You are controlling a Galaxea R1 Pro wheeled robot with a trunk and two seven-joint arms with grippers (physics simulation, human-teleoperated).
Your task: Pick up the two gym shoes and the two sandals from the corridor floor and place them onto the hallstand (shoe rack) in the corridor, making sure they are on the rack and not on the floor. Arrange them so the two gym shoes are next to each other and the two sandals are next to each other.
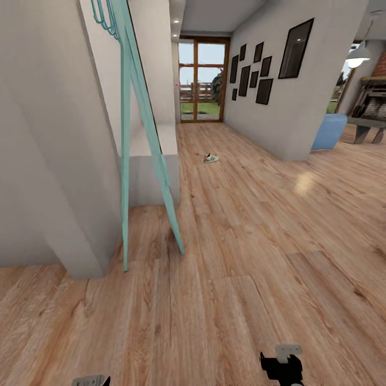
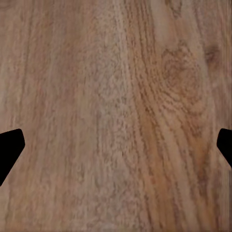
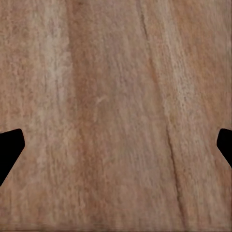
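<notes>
One gym shoe (image 1: 210,158), white with green and red marks, lies alone on the corridor floor (image 1: 252,225) far ahead, about halfway to the glass door. The sandals are out of view; the hallstand is in view at the left. My left gripper (image 2: 116,150) is open, its dark fingertips (image 2: 9,150) wide apart over bare planks. My right gripper (image 3: 116,150) is open in the same way, with nothing between its fingers. In the head view both gripper bases sit at the lower edge, the left gripper (image 1: 91,380) and the right gripper (image 1: 281,364), far from the shoe.
The hallstand, a teal leaning frame (image 1: 153,145), stands at the left, in front of a plain low white bench (image 1: 155,161) set in a wall recess. A grey wall corner (image 1: 69,214) juts out at near left. A wall with black frames (image 1: 268,69) bounds the right; a blue seat (image 1: 328,131) lies beyond.
</notes>
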